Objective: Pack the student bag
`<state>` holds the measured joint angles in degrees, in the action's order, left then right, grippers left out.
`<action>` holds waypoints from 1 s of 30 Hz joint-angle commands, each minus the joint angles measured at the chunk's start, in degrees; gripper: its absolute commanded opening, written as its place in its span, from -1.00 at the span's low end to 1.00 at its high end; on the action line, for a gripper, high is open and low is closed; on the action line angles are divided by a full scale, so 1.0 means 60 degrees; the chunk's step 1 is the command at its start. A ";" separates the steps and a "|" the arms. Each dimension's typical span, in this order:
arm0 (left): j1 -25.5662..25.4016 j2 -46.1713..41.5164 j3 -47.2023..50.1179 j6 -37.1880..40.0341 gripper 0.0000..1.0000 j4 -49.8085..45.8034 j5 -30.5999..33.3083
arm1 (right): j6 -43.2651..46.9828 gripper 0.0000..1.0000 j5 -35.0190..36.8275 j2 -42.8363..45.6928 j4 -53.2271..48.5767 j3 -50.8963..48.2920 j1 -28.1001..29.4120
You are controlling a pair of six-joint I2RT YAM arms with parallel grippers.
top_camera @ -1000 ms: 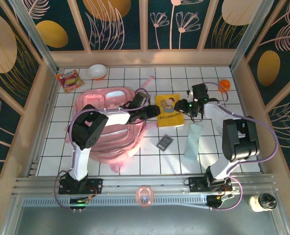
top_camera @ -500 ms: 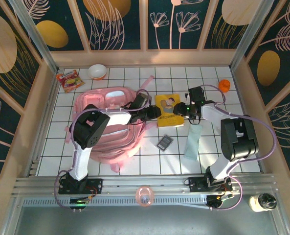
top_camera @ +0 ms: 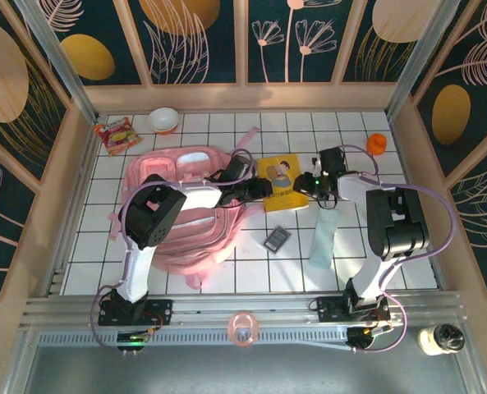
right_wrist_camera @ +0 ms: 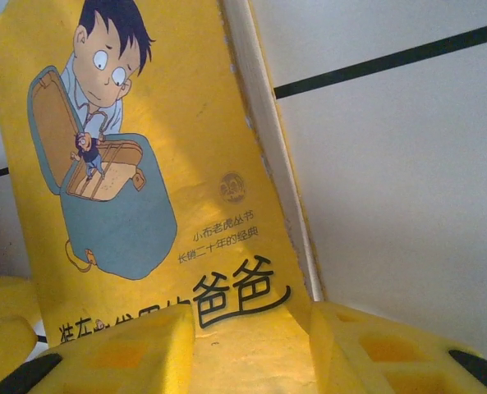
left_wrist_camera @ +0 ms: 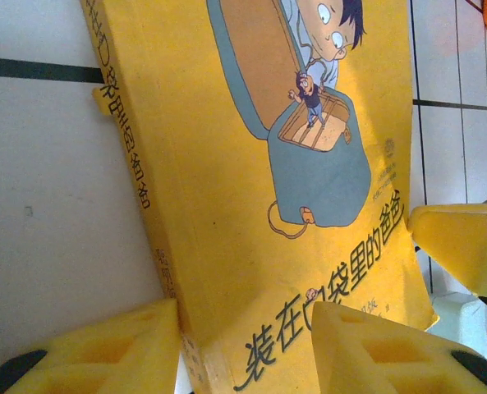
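The student bag point(top_camera: 190, 238), a big pink backpack, lies flat left of centre. To its right is a yellow picture book point(top_camera: 284, 176), its cover facing up point(left_wrist_camera: 251, 164) point(right_wrist_camera: 144, 164). My left gripper point(top_camera: 262, 190) point(left_wrist_camera: 243, 328) reaches over the bag and is part open over the book's spine corner, one finger beside the spine and one on the cover. From the right, my right gripper point(top_camera: 303, 185) point(right_wrist_camera: 251, 328) is part open over the book's opposite corner, with a finger on the cover and one past the page edge. The book sits tilted between them.
A pale green pencil case point(top_camera: 325, 234) and a small dark grey device point(top_camera: 277, 239) lie just in front of the book. An orange object point(top_camera: 377, 144) is at the back right. A white bowl point(top_camera: 163, 120) and a snack packet point(top_camera: 116, 134) sit at the back left.
My right gripper lowered onto the book's right corner and its jaws narrowed on it. The book turned slightly. The left gripper stayed part open at the book's edge.
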<state>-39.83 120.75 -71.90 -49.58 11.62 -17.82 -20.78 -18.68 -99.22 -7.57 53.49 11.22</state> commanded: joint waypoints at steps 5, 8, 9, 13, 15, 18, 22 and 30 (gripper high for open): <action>-0.0302 -0.1336 0.0431 -0.0354 -0.09 0.1593 -0.1520 | -0.0262 -0.23 -0.1175 -0.0145 0.0389 -0.0231 0.0270; -0.0297 -0.1715 0.0646 -0.0452 -0.07 0.1664 -0.1417 | -0.0273 -0.25 -0.1273 -0.0131 0.0398 -0.0205 0.0349; -0.0281 -0.1853 0.0761 -0.0407 -0.07 0.1508 -0.1185 | -0.0320 -0.25 -0.1316 -0.0140 0.0434 -0.0196 0.0385; -0.0081 -0.2172 0.1217 -0.0159 -0.04 0.0519 -0.0024 | -0.0388 -0.26 -0.1137 -0.0152 0.0369 -0.0134 0.0516; 0.0121 -0.2237 0.1552 -0.0279 -0.03 0.0491 0.0162 | -0.0392 -0.19 -0.0887 0.0062 0.0339 -0.0226 0.0471; 0.0309 -0.2120 0.1818 -0.0392 -0.04 0.0674 0.0158 | -0.0349 0.04 -0.0731 0.0657 0.0520 -0.0389 0.0338; 0.0311 -0.1611 0.1517 -0.0335 -0.06 0.0742 0.0018 | -0.0459 0.13 0.0048 0.1493 0.0774 -0.0676 0.0281; 0.0265 -0.0947 0.0975 -0.0278 -0.09 0.0807 -0.0062 | -0.0444 0.17 0.0689 0.1491 0.1045 -0.1169 -0.0142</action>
<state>-37.95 113.86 -63.94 -51.33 15.64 -17.93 -23.09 -17.37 -88.64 -2.28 47.81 11.16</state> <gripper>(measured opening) 0.456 0.583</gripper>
